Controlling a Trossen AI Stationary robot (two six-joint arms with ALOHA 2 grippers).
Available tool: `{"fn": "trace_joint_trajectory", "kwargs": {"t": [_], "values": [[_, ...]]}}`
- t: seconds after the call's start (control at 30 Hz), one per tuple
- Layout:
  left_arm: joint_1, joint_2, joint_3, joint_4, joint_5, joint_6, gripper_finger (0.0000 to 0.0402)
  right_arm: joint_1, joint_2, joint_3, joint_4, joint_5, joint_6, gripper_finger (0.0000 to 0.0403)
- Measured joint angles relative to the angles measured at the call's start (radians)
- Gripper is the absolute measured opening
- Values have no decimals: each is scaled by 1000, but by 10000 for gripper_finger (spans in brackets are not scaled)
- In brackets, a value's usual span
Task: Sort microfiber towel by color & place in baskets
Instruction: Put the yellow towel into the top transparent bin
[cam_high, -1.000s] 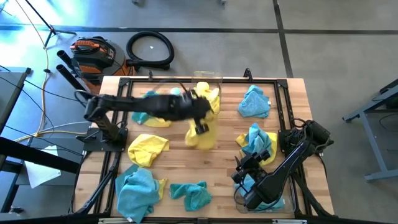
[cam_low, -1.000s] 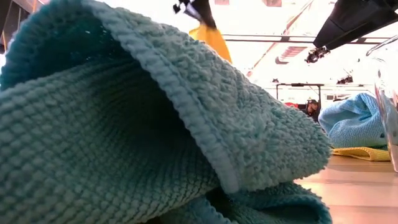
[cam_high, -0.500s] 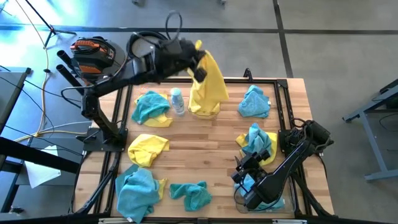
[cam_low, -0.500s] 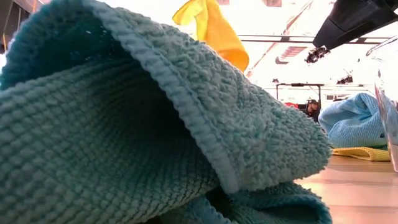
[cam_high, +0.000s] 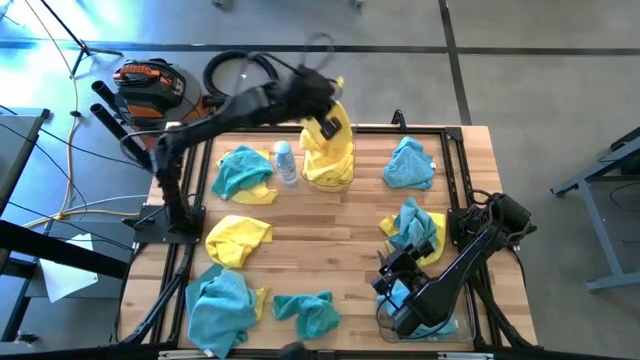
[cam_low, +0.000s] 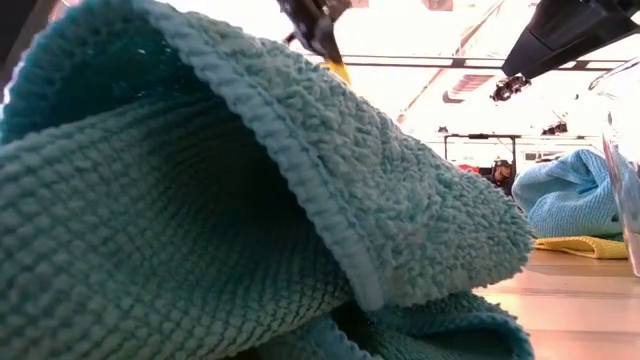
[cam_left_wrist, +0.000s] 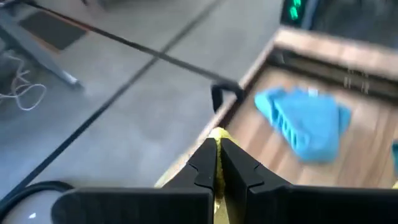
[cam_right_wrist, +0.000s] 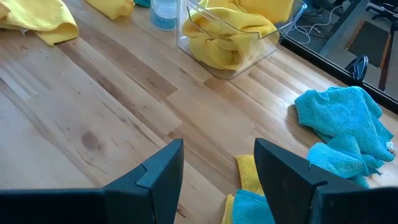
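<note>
Over far basket (cam_high: 333, 165), left gripper (cam_high: 330, 127) pinches yellow towel (cam_high: 328, 155).

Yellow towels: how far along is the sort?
Done: yellow cloths fill the far clear tub. In hand: the left pincer pinches a yellow towel over that tub. Left: several yellow and teal towels on the table; right pincer waits open.

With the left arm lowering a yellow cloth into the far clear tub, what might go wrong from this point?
1. The left hand is shut on the bright yellow microfiber towel over the clear plastic tub, which already holds yellow cloth; part may drape over the rim.
2. The small white-and-blue bottle stands right beside the tub; a swing of the arm might topple it.
3. The right hand waits open near the other tub.
</note>
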Motion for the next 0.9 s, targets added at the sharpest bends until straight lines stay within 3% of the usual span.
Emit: {"fn": "trace_joint_trajectory", "kwargs": {"t": [0.2,0.47,0.9], "values": [[3,161,0,14,95,109,0,-3,0,0,4,-5,-4,193],[0,317,-1,13,48,161,0,-4,0,0,7,-6,-14,193],[-12,459,-1,-62,17,132,0,-4,0,0,18,-7,-28,193]]}}
